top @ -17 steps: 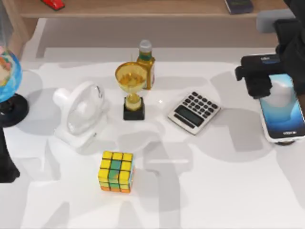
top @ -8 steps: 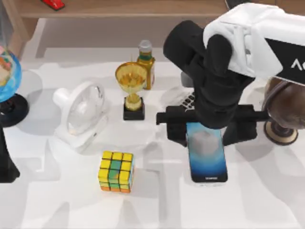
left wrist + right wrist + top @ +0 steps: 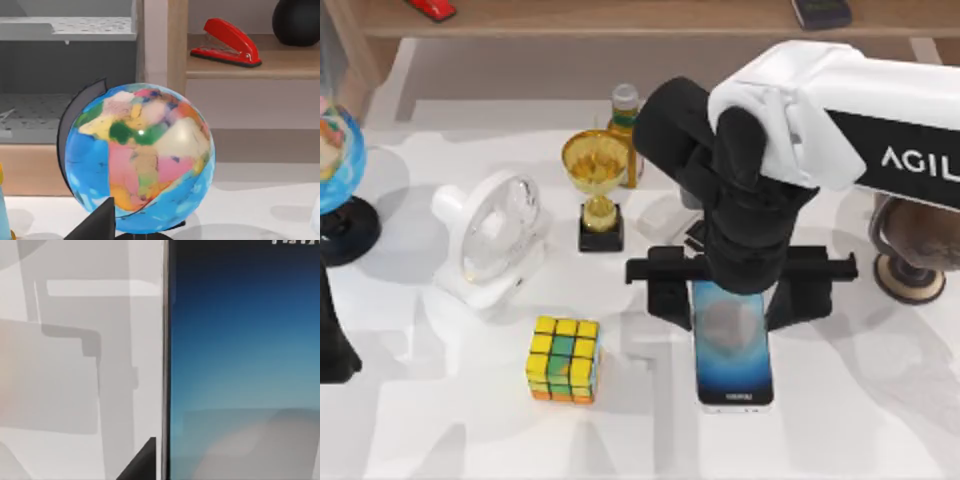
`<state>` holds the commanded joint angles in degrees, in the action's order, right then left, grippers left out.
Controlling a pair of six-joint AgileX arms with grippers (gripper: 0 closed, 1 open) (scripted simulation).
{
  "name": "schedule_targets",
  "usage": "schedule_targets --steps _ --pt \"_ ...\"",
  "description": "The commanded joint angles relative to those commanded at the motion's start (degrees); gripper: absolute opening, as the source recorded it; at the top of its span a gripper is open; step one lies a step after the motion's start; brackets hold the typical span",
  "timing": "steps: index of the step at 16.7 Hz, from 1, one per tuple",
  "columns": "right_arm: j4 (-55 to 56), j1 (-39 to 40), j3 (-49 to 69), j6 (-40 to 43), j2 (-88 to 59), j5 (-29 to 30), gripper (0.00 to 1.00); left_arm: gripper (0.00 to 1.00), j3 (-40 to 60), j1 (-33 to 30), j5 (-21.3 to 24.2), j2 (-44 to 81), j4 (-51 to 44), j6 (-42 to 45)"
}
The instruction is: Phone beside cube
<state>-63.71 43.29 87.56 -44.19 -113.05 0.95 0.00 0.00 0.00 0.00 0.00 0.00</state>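
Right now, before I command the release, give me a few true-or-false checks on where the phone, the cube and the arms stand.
1. The right gripper holds the phone. True.
2. The phone touches the cube. False: bare table lies between them.
3. The phone is on the cube's right side. True.
4. The trophy stands between phone and cube. False: it stands farther back, near the fan.
5. The left arm is reaching for the cube. False: it sits at the left edge by the globe.

"AGIL" on right arm [image 3: 880,130]
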Motion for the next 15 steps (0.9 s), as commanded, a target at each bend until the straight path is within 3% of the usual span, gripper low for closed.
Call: schedule_targets --steps 6,15 --pt "0.6 -0.1 -0.4 -1.0 0.4 -1.6 0.00 1.00 0.0 0.0 0.0 0.0 0.0 0.0" --pt "4.2 0.4 -2.5 -3.7 0.0 -10.9 0.00 1.00 0.0 0.0 0.0 0.0 0.0 0.0"
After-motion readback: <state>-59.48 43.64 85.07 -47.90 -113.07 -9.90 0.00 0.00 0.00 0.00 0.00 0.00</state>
